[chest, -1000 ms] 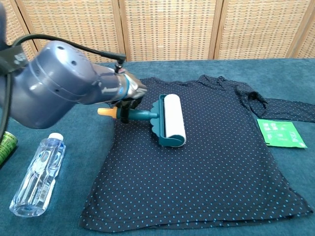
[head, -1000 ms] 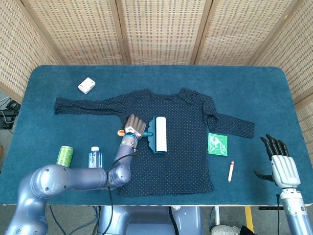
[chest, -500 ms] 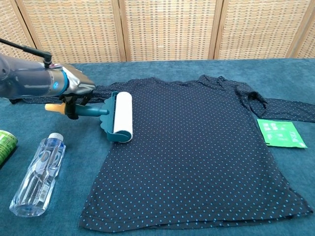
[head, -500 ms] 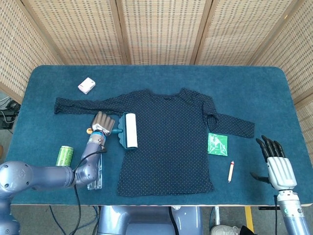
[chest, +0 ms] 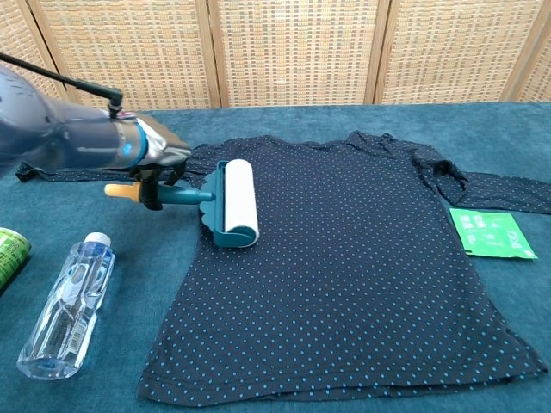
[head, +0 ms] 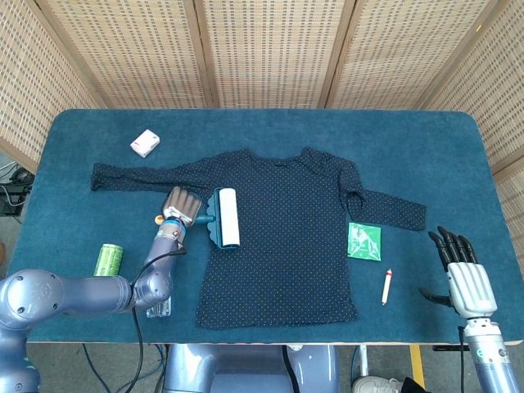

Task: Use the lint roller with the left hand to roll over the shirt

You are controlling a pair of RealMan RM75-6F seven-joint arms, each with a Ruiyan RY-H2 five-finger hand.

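Since half a second ago I have pushed the lint roller [chest: 234, 205] a little rightward, back onto the shirt [chest: 362, 275], my left hand [chest: 153, 155] wrapped around its handle so the drum lies flat, while my right hand [head: 467, 274] hangs empty, fingers apart, off the worktop [head: 426, 143].

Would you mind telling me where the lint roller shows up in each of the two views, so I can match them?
Head view: the lint roller lies left of centre, on the shirt's left edge, its handle held by the left hand.
Chest view: the lint roller sits upper left of centre, on the same shirt edge.
Shared landmark: the green packet right of the shirt.
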